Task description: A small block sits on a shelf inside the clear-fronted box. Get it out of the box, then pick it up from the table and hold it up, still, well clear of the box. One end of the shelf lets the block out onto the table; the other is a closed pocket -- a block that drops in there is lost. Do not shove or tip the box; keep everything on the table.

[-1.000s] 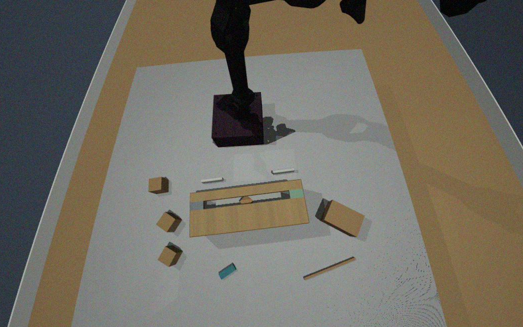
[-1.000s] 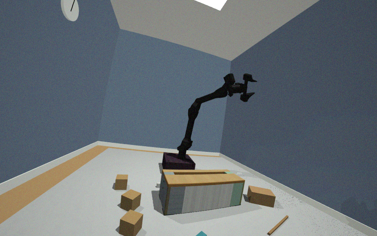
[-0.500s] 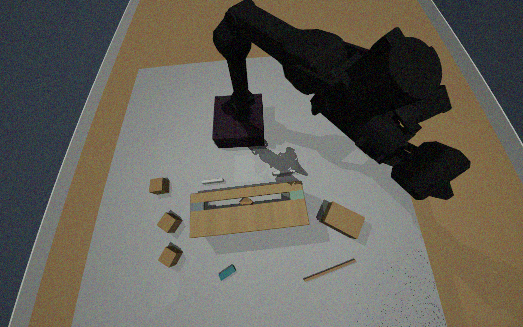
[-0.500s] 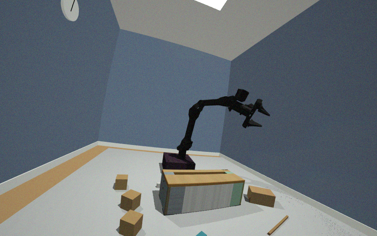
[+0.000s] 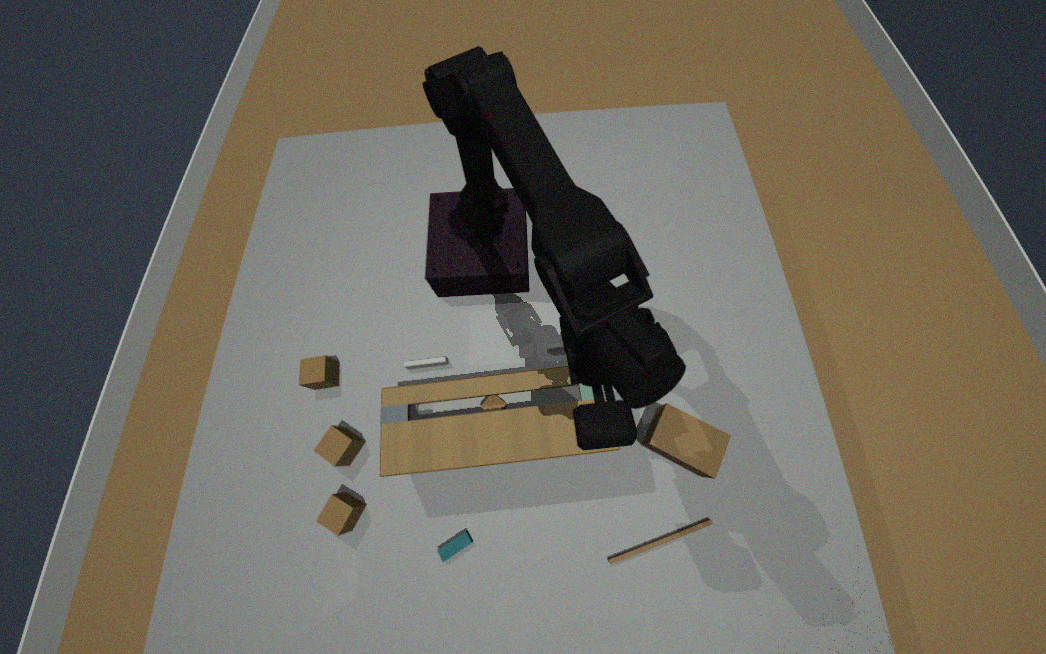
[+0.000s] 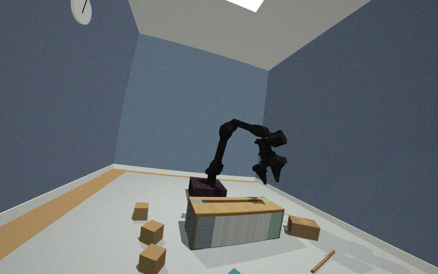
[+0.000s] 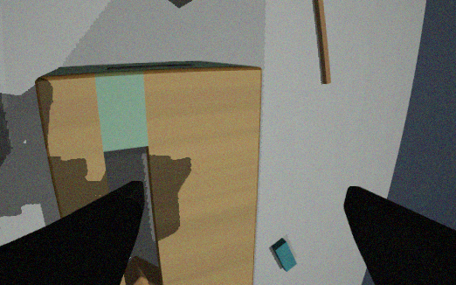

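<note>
Blue-grey walls (a round clock too) under a pale ceiling.

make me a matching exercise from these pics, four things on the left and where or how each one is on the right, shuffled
1. gripper
2. teal block
3. small block
4. purple base

A. inside the box, seen through the top slot
B. under the foot of the arm
C. open, above the box
D. on the table, on the side of the box away from the arm's base

Pairs: 1-C, 2-D, 3-A, 4-B
</note>
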You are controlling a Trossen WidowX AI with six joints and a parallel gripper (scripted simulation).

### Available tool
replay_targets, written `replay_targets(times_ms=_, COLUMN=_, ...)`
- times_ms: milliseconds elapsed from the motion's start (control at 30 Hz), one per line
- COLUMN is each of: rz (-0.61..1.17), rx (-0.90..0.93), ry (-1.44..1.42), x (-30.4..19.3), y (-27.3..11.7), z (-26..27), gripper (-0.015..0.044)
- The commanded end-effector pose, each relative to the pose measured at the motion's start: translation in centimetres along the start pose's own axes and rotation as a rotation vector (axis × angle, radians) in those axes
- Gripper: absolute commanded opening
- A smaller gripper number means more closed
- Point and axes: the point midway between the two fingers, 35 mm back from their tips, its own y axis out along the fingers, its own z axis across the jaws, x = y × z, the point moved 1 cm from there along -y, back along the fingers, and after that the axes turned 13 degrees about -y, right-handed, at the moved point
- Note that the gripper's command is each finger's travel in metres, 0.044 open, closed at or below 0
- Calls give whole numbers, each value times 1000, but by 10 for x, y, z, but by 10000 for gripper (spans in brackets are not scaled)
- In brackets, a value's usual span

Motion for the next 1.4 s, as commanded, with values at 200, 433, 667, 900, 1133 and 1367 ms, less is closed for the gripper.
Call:
replay_targets(times_ms=200, rz=280, rx=419, ry=-77, x=-75, y=23, z=97, gripper=400)
replay_targets(times_ms=433, rz=311, rx=481, ry=-100, x=-84, y=23, z=110, gripper=400)
replay_targets(times_ms=667, rz=311, rx=481, ry=-100, x=-84, y=27, z=111, gripper=400)
replay_targets(times_ms=900, rz=311, rx=481, ry=-100, x=-84, y=38, z=113, gripper=400)
replay_targets(times_ms=1133, rz=311, rx=481, ry=-100, x=-83, y=49, z=116, gripper=400)
replay_targets(times_ms=1367, rz=311, rx=481, ry=-100, x=-83, y=60, z=120, gripper=400)
